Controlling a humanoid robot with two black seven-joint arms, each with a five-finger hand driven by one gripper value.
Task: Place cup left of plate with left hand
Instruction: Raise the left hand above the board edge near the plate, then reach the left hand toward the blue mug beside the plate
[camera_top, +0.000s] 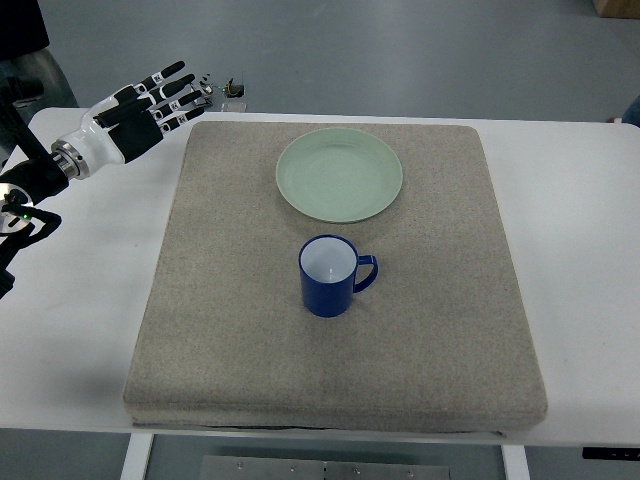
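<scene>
Our dark blue ceramic cup (328, 277) stands upright on the grey felt mat (200, 300), at six o'clock from the pale green round plate (339, 175), handle toward three. Our left hand (140, 110), fingers spread and empty, hovers at ten o'clock over the white table (80, 300). Reaching across, we risk tipping the cup or nudging the plate.

A blue cup (328, 277) stands upright at the centre of a grey mat (220, 300), its handle pointing to three o'clock, with a pale green plate (340, 175) close by at twelve o'clock. The mat lies bare from the cup out to nine o'clock and at the plate's nine o'clock. The left hand (140, 115), fingers spread, hovers off the mat's ten o'clock corner, with nothing between it and that bare stretch.
</scene>
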